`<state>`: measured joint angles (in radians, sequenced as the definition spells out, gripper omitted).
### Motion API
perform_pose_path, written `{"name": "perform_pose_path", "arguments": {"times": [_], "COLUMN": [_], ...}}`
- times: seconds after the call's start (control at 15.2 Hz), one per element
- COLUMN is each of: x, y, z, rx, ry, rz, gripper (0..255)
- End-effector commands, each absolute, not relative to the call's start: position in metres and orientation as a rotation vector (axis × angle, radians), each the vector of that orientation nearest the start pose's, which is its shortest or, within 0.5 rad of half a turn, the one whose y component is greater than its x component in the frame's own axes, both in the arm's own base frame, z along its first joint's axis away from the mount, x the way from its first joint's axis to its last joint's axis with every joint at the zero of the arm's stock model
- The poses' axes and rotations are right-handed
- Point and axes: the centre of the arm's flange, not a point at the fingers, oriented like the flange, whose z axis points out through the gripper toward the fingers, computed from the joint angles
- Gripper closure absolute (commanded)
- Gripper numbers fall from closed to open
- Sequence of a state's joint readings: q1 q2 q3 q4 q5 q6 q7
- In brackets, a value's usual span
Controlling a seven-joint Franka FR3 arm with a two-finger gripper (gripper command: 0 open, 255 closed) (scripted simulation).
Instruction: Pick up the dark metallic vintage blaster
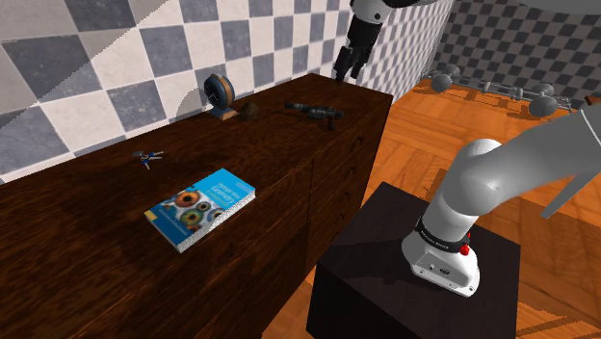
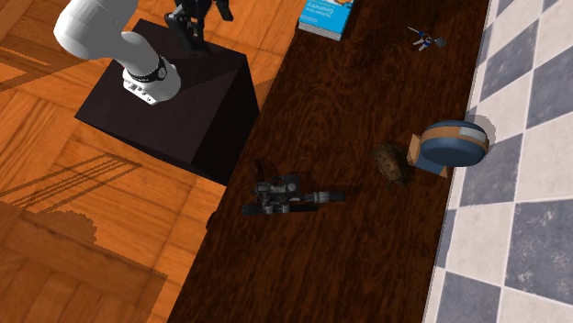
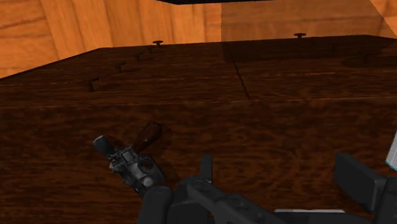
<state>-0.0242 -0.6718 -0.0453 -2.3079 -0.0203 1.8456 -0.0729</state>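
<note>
1. Plainly, a wide gap between the black fingers of the gripper; nothing clasped.
2. In the wrist view, beside one finger and outside that gap, untouched: the dark metallic blaster.
3. In the shoulder view, at the gripper's 7 o'clock, flat on the dark wooden cabinet, near its far end.
4. At the blaster's 9 o'clock there: a brown lump, then a blue disc on a brown base.
5. Further off, toward 8 o'clock: keys and a blue book.
</note>
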Motion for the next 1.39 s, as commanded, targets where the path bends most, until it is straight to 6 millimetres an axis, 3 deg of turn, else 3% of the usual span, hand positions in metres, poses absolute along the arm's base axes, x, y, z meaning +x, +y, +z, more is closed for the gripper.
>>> {"name": "perform_pose_path", "arguments": {"times": [0.0,1.32], "x": [0.383,0.563], "y": [-0.043,-0.167], "z": [0.588,0.455], "rx": [-3.143,-3.248], "ry": [-0.055,-0.372], "rz": [-0.33,-0.317], "gripper": [0,0]}}
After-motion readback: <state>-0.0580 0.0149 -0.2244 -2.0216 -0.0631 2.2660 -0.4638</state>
